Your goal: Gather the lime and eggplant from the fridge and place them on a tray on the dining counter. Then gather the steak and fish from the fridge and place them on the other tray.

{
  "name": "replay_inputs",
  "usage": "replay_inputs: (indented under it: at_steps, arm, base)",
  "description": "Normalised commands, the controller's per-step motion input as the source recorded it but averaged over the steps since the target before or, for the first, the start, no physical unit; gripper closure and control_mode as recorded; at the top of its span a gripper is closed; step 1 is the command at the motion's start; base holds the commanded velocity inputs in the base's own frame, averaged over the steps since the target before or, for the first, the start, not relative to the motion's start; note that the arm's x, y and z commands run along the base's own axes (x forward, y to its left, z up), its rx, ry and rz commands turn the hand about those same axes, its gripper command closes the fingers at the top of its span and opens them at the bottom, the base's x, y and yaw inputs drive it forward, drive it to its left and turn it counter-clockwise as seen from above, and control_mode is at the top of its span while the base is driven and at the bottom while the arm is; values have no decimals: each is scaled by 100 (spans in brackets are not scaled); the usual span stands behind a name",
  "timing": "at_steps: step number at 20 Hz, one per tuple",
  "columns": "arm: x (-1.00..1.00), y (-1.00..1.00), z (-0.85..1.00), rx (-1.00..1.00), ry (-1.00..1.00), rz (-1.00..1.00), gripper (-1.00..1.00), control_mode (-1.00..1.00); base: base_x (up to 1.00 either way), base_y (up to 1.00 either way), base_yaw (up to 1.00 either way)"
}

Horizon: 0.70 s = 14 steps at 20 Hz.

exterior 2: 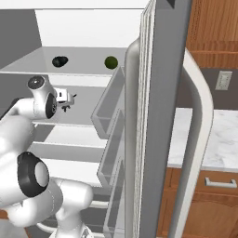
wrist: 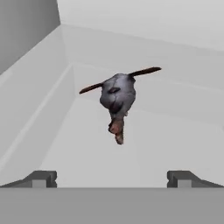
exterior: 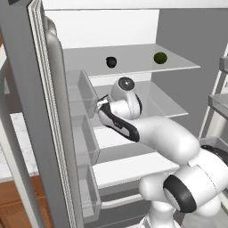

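Note:
The fridge [exterior: 44, 133] stands open, and my arm reaches onto its middle shelf. On the top shelf lie the round green lime [exterior: 160, 58] [exterior 2: 110, 62] and the dark eggplant [exterior: 111, 62] [exterior 2: 59, 61], well apart. My gripper [wrist: 113, 179] [exterior 2: 70, 98] is open, below and in front of the eggplant, with nothing between its fingers. Ahead of it on the white shelf lies a grey fish [wrist: 117, 98] with dark fins and a reddish tail. The steak, both trays and the dining counter are out of view.
Clear door bins [exterior: 84, 133] [exterior 2: 109, 130] line the open doors on both sides of the arm. The right door's long white handle [exterior 2: 200, 139] curves outward. A marble wall counter [exterior 2: 218, 139] over wooden cabinets lies to the right.

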Motion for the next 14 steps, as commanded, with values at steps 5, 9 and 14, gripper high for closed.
replay_inputs:
  at_steps: [5, 9, 14]
  arm:
    - [31, 0, -22, -8, 11, 0, -100, -100]
    - [42, 3, -20, -7, 2, 0, -100, -100]
    - [39, 14, -20, -4, 0, 0, -100, -100]
  base:
    - [0, 0, 0]
    - [0, 0, 0]
    - [0, 0, 0]
